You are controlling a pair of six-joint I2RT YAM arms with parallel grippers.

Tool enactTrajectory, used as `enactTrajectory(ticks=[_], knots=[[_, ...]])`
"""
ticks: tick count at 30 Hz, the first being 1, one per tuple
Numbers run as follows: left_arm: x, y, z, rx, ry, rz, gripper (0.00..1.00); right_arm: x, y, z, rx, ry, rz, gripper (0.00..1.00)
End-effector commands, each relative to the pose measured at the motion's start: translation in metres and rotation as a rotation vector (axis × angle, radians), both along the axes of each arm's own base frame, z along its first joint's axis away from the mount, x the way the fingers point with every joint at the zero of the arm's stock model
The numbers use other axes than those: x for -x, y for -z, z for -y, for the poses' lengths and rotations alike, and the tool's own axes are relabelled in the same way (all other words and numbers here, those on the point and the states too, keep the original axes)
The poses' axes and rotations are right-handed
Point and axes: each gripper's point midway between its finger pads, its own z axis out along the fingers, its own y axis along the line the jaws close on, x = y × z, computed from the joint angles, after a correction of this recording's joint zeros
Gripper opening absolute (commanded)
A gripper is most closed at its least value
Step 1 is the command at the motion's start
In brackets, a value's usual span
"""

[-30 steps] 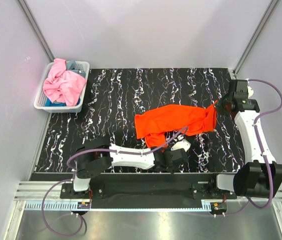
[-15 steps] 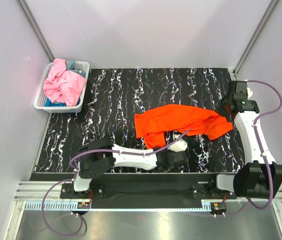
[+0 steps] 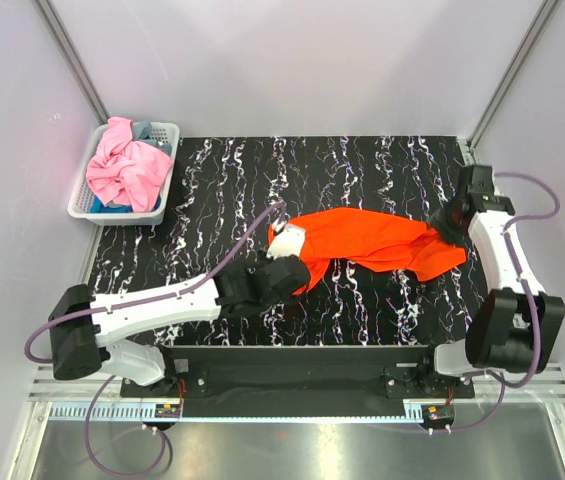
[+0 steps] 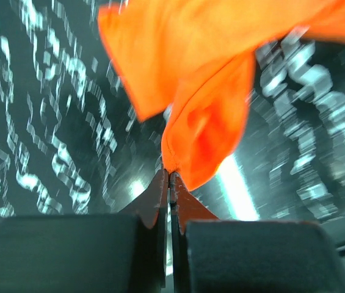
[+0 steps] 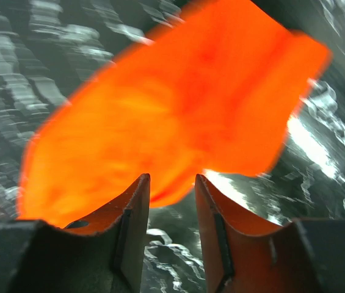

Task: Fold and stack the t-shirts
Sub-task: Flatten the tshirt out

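Observation:
The orange t-shirt (image 3: pixel 367 240) lies stretched out across the middle of the black marbled table. My left gripper (image 3: pixel 299 269) is at the shirt's near-left end. In the left wrist view its jaws are pressed together on a pinch of the orange cloth (image 4: pixel 206 131), and the gripper (image 4: pixel 169 175) holds that fold just above the table. My right gripper (image 3: pixel 448 222) is at the shirt's right end. It is open (image 5: pixel 171 178), with the orange cloth (image 5: pixel 178 104) lying just beyond its fingertips and nothing between them. A pink t-shirt (image 3: pixel 127 166) and a blue-grey one (image 3: pixel 143 130) are bunched in the basket.
The white lattice basket (image 3: pixel 166 186) stands at the table's back left corner, against the left wall. Grey walls close in the table on the left, back and right. The arm bases and a rail run along the near edge.
My left gripper shut on the shirt's near edge and swung left with it. My right gripper opened and let go of the shirt's right end, which now lies on the table.

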Motion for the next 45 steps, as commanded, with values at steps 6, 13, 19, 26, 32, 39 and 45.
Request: enactTrajectory(ticks=[6, 13, 19, 26, 32, 39, 45], knots=[[-0.007, 0.024, -0.054, -0.024, -0.141, -0.056, 0.0, 0.038, 0.077, 0.059, -0.129, 0.274, -0.158, 0.46], [-0.008, 0.028, -0.085, 0.02, -0.225, -0.086, 0.0, 0.04, 0.108, 0.089, -0.111, 0.329, -0.203, 0.48], [0.008, 0.042, -0.075, 0.094, -0.175, -0.166, 0.0, 0.025, 0.13, 0.078, -0.184, 0.263, -0.178, 0.5], [0.036, 0.072, -0.048, 0.191, -0.093, -0.303, 0.09, 0.026, 0.147, 0.072, -0.209, 0.199, -0.227, 0.48], [0.031, 0.064, -0.041, 0.206, -0.078, -0.29, 0.0, 0.016, 0.136, 0.074, -0.204, 0.18, -0.186, 0.39], [0.038, 0.083, -0.047, 0.204, -0.135, -0.338, 0.0, 0.0, 0.07, 0.069, -0.064, 0.087, -0.104, 0.53], [0.04, 0.103, -0.059, 0.257, -0.205, -0.401, 0.0, -0.042, -0.006, -0.054, 0.04, -0.355, 0.137, 0.58]])
